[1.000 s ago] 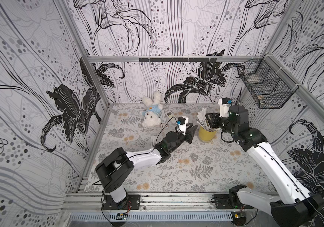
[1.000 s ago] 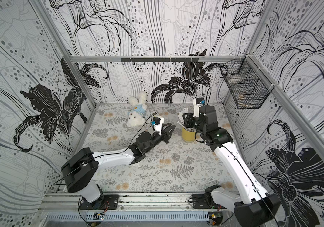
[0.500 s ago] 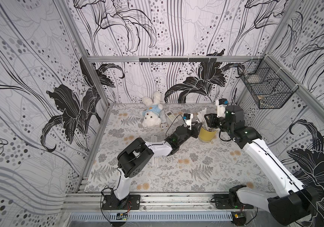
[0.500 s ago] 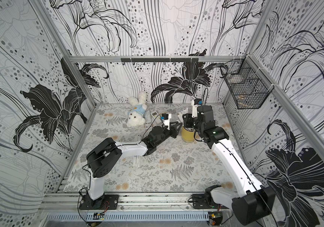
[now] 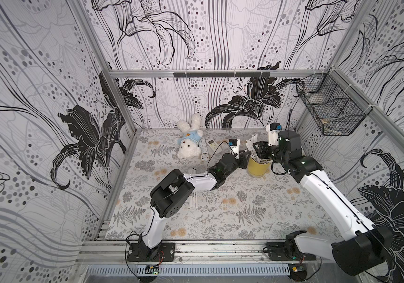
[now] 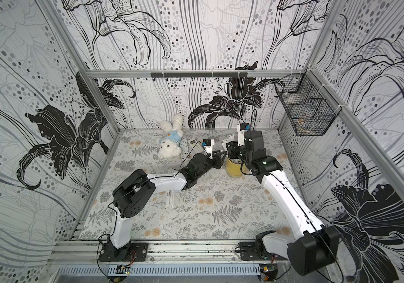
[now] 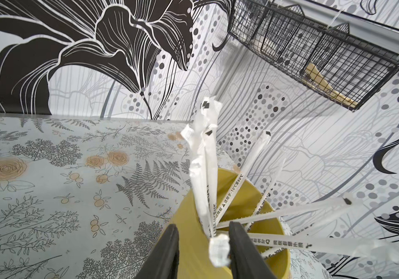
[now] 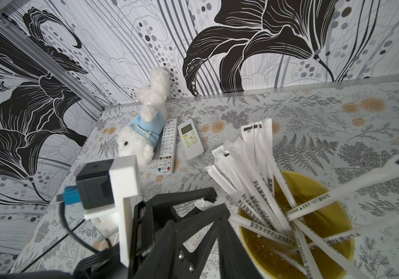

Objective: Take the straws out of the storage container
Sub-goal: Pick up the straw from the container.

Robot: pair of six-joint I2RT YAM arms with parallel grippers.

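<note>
The storage container, a yellow cup (image 5: 258, 167) (image 6: 234, 169) (image 7: 246, 193) (image 8: 333, 232), stands upright at the back right of the mat. Several white wrapped straws (image 5: 251, 145) (image 7: 208, 157) (image 8: 244, 169) fan out of it. My left gripper (image 5: 245, 156) (image 6: 220, 155) (image 7: 204, 251) (image 8: 216, 201) is open at the cup's left rim. One straw's crumpled end sits between its fingers, beside one finger, unclamped. My right gripper (image 5: 257, 149) (image 6: 231, 149) hovers just behind and above the cup; its jaws do not show clearly. A few more straws (image 5: 193, 199) (image 6: 170, 198) lie on the mat, partly under my left forearm.
A white plush rabbit in a blue shirt (image 5: 190, 142) (image 8: 142, 135) lies at the back of the mat. Two white remote controls (image 5: 204, 149) (image 8: 167, 149) lie beside it, close behind my left gripper. A black wire basket (image 5: 330, 112) (image 7: 314, 48) hangs on the right wall.
My left arm has folded at the elbow and its gripper has moved right, up to the cup's rim and a straw end. The right gripper has shifted slightly left and down.
</note>
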